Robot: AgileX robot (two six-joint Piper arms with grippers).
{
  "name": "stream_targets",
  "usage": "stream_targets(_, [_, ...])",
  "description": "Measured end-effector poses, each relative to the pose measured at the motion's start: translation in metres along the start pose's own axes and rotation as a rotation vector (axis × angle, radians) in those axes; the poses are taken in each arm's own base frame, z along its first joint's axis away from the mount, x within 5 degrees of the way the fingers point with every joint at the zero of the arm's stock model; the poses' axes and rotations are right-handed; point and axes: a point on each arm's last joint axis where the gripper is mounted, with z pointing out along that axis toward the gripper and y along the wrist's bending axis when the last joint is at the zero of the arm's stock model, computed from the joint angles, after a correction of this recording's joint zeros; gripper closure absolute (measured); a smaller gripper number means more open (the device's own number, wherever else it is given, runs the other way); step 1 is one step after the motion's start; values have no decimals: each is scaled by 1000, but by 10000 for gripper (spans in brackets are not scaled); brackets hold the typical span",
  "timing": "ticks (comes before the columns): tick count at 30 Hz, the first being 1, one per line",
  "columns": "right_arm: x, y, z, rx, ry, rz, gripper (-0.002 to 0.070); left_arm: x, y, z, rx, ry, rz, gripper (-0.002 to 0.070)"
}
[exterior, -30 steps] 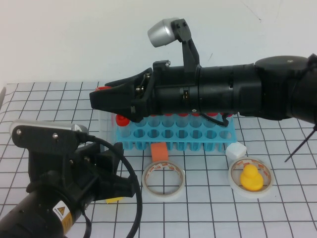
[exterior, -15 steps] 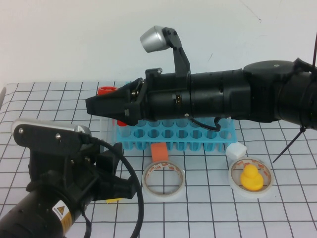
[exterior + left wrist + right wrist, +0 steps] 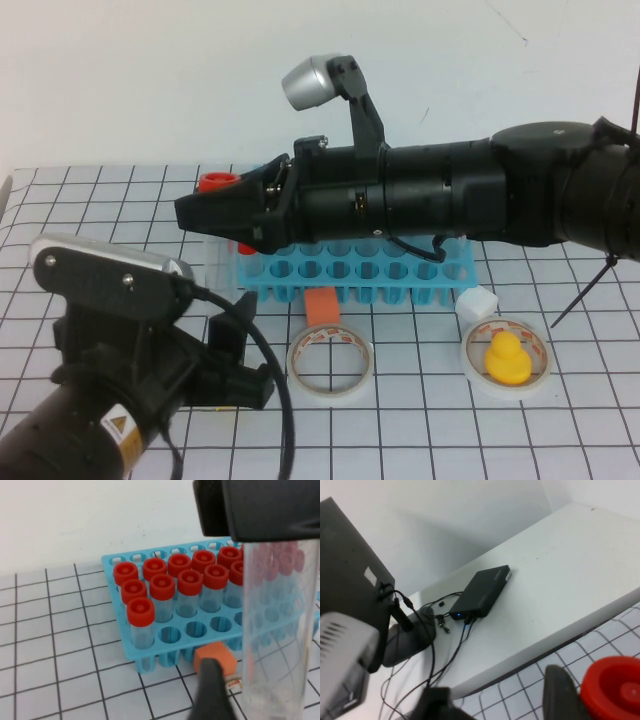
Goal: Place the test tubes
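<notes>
A white wall (image 3: 150, 80) rises behind a white counter (image 3: 100, 200) ruled with a black grid. A blue rack (image 3: 380, 293) sits mid-counter, and capped tubes (image 3: 190, 582) with red tops stand upright in its rear rows, one more at the left end of the next row forward.

The right arm reaches across from the right, level above the rack. The right gripper (image 3: 200, 212) is past the rack's left end, clamped on a tube (image 3: 215, 183). The tube stands upright, its red cap just above the gripper and its clear body hanging below. The left wrist view shows that clear body close up, in front of the rack, with the black gripper at its top.

The left gripper (image 3: 245, 375) is low at the counter's near left, pointing toward the rack. I cannot tell whether it is apart or together.

An orange block (image 3: 320, 305) lies just in front of the rack, beside a tape roll (image 3: 295, 362). A second roll (image 3: 540, 375) to the right rings a yellow duck (image 3: 507, 360). A white block (image 3: 478, 303) sits between that roll and the rack's right corner.
</notes>
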Motion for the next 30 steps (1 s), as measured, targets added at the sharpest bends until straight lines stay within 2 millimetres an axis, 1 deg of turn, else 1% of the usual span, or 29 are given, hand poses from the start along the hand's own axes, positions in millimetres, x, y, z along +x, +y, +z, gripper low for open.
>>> stream_targets(3, [-2,-4,-3,12,-6,-16,410,-6,4,-10,2,-16,-9,215])
stream_targets(5, [-3,-10,-8,27,-13,-16,410,-13,9,-21,3,-45,-2,218])
stream_targets(7, [-6,-17,-14,47,-23,-12,410,-20,17,-34,-9,-71,7,237])
stream_targets(8, [-7,-20,-17,58,-28,-8,410,-22,21,-41,-13,-79,12,261])
stream_targets(10, [-9,-26,-23,71,-36,-5,410,-26,32,-58,-29,-85,24,337])
stream_targets(13, [-13,-31,-31,78,-50,-6,410,-27,49,-85,-49,-65,32,500])
stream_targets(14, [-15,-31,-33,77,-54,-8,410,-25,56,-95,-57,-53,33,560])
stream_targets(17, [-17,-28,-35,62,-59,-15,410,-18,73,-122,-46,-38,41,644])
stream_targets(20, [-17,-26,-35,50,-57,-15,410,-5,85,-143,18,-68,43,666])
stream_targets(25, [-17,-26,-35,50,-58,-13,410,19,96,-164,140,-193,22,675])
stream_targets(27, [-17,-26,-35,50,-58,-13,410,27,98,-166,165,-232,20,675])
stream_targets(30, [-17,-26,-35,50,-58,-13,410,36,98,-162,175,-234,26,675])
